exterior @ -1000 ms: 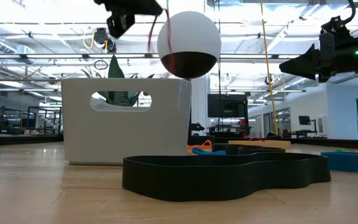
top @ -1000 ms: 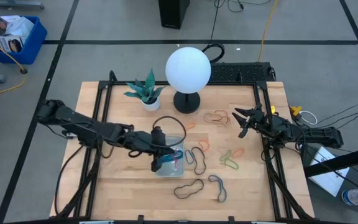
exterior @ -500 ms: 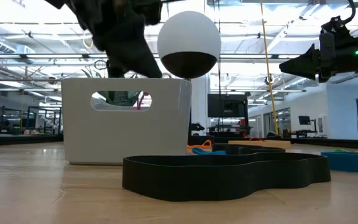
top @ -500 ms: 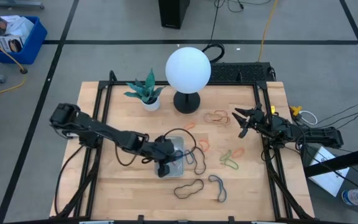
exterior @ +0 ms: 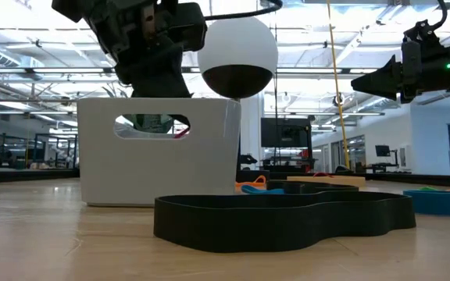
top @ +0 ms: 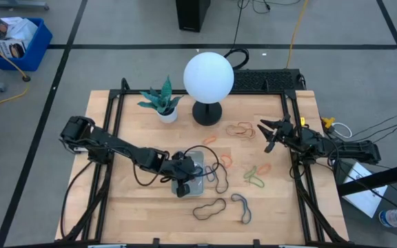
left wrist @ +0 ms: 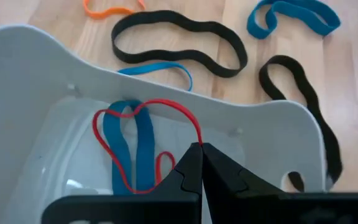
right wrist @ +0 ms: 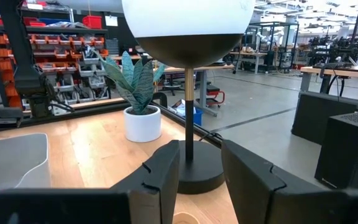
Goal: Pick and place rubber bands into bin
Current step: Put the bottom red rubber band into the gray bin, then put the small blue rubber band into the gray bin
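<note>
We saw wooden table, white globe lamp and potted plant toward far edge. Bin sat mid-table, nearer front edge. Left gripper reached down into bin, fingers pressed together pinching red rubber band; blue rubber band lay on bin floor beneath. More rubber bands lay scattered on wood from bin toward right edge. Right gripper hung over right edge, fingers parted, holding nothing.
</note>
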### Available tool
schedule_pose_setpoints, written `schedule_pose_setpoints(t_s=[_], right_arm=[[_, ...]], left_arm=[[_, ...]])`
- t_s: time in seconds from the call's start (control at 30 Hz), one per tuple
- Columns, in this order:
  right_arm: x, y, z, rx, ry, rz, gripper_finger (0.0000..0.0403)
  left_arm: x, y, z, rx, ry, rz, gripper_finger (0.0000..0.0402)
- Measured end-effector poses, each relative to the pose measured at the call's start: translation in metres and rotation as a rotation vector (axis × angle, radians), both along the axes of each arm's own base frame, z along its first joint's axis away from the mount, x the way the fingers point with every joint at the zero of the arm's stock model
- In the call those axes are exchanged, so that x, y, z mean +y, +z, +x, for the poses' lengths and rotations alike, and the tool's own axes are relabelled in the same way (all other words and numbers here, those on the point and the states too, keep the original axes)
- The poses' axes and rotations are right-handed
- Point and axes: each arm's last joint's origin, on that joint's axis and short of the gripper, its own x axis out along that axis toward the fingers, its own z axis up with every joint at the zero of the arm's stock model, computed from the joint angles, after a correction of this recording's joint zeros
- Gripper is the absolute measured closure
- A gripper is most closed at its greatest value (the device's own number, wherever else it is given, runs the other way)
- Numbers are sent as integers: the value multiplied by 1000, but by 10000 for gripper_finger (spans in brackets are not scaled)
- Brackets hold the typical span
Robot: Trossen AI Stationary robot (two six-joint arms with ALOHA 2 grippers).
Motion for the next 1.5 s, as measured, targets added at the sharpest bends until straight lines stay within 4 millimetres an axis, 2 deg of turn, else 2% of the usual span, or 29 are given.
schedule_pose_setpoints(t_s=[0.53, 0.87, 1.1, 1.23, 1.37, 1.5], right_arm=[[0, 0, 0, -36, 2, 49, 289], [0, 1, 0, -38, 2, 50, 289], [0, 1, 0, -39, 2, 50, 289], [0, 1, 0, -39, 2, 50, 289], [0, 1, 0, -40, 2, 50, 289], [0, 1, 0, -48, 5, 59, 289]], left_arm=[[1, 1, 1, -11, 46, -23, 383], [0, 1, 1, -9, 0, -20, 278], [0, 3, 1, 5, -38, -87, 240], [5, 25, -3, -70, -82, -154, 236], [13, 69, -16, -260, -103, -107, 236], [21, 111, -39, -430, -86, -6, 236]])
